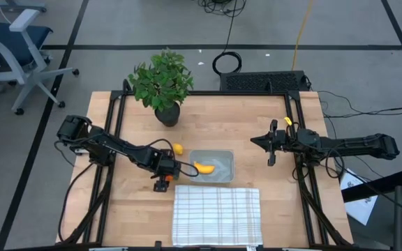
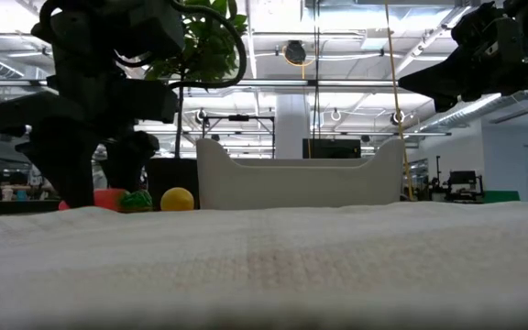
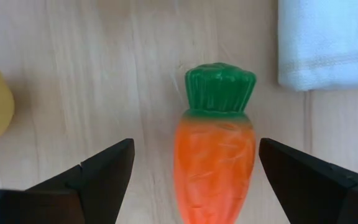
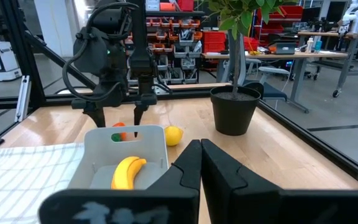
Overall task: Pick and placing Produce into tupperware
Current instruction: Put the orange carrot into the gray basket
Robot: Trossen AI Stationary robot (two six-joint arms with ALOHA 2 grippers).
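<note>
The pale wooden desk [image 1: 257,125] is sitting inside a dark metal frame on a grey floor crossed by black lines, with a swivel chair [image 1: 16,49] and loose cables lying beyond it. A potted plant [image 1: 162,84] is standing at the far edge of the desk, and a white checked cloth [image 1: 216,215] is lying at the near edge.

The left pincer [image 3: 191,180] is hanging low over the desk with its fingers spread wide, and the carrot [image 3: 215,146] is lying flat on the wood between them, touching neither, its green top pointing away from the wrist. The lemon [image 1: 178,148] is resting just off to one side of that pincer, on bare wood. The tupperware [image 1: 223,157] is sitting just beyond the pincer's tips, between plant and cloth, and the banana [image 1: 204,166] is already lying inside it.

The right pincer [image 4: 199,163] is waiting well away across the desk, raised, its fingers pressed together, facing the tupperware. Behind the desk, workshop shelving and other benches are showing.
</note>
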